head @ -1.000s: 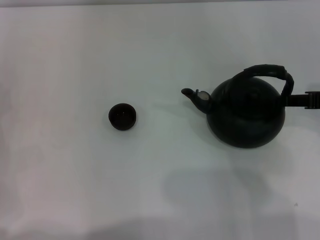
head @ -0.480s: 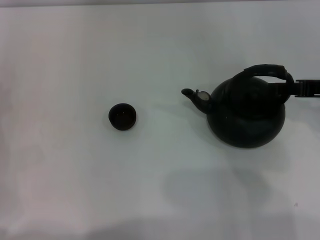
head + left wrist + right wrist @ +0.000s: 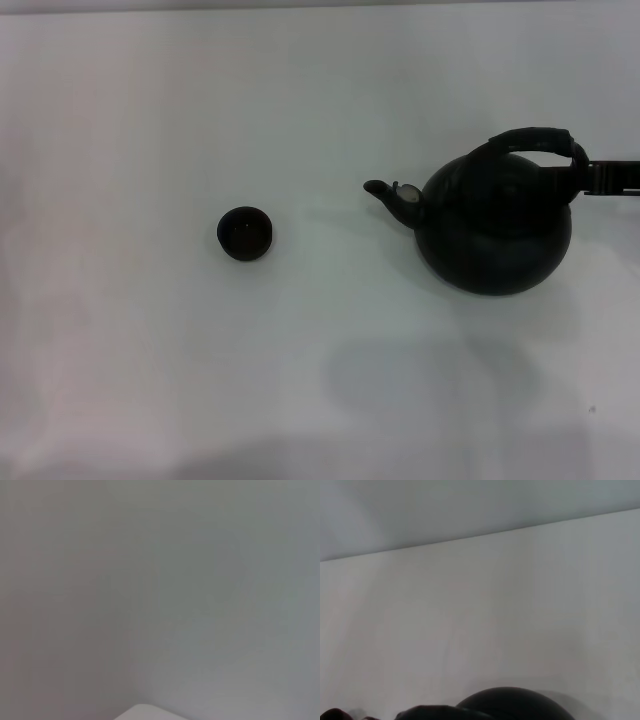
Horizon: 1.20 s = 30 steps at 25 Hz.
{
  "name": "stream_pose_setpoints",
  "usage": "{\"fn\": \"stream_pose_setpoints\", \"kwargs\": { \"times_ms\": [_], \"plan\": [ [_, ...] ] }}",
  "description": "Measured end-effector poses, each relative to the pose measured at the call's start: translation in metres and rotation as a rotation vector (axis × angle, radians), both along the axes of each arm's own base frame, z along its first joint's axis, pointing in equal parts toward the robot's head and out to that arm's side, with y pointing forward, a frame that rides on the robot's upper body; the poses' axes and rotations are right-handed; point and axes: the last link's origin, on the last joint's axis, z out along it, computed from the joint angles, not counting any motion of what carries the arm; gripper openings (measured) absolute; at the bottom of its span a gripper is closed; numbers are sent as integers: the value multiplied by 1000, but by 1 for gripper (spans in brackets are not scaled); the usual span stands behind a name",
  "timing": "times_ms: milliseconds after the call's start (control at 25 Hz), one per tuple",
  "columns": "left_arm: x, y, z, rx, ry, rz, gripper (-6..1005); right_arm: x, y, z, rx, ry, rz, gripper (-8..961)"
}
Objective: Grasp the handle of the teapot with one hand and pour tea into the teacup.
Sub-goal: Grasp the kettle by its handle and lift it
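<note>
Resting on the plain white tabletop (image 3: 150,380), the large round matte-black teapot (image 3: 495,235) occupies the right side of the head view, on the robot's right. It stands upright. Its short curved spout (image 3: 392,197), which has a pale patch near the base, points toward the robot's left. The tiny round dark brown-black teacup (image 3: 245,233) stands upright on the same surface, well apart from the teapot, on the side the spout faces and roughly level with it in depth.

Farther back, the thick black arched handle (image 3: 535,141) with its ribbed wrapping spans the top of the teapot. The right gripper (image 3: 605,178) appears as a slim black bar entering from the right edge of the head view and reaching the handle's right end. Whether its fingers are spread or closed on the handle cannot be told.

The right wrist view shows the domed black top of the teapot (image 3: 515,704) close below the camera, with bare tabletop beyond. The left gripper is out of sight.
</note>
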Motion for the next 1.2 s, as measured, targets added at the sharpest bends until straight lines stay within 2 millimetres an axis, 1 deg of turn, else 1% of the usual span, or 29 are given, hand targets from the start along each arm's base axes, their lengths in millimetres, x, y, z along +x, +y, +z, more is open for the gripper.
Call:
{"fn": "stream_pose_setpoints", "kwargs": {
  "times_ms": [80,280,480,720,1000,1200],
  "plan": [
    [0,0,0,1,0,-2,861,0,0,0,1,3,-2,493],
    [1,1,1,2,2,-5,861,2,0,2,5,5,-8,443],
    [1,1,1,2,2,-5,861,2,0,2,0,3,-8,352],
    [1,1,1,4,2,-6,861,1,0,3,8,22,-12,272],
    [1,0,2,9,4,-11,862,-3,1,4,3,10,14,255],
    [2,0,1,8,4,-11,862,-8,6,7,14,1,46,245]
  ]
}}
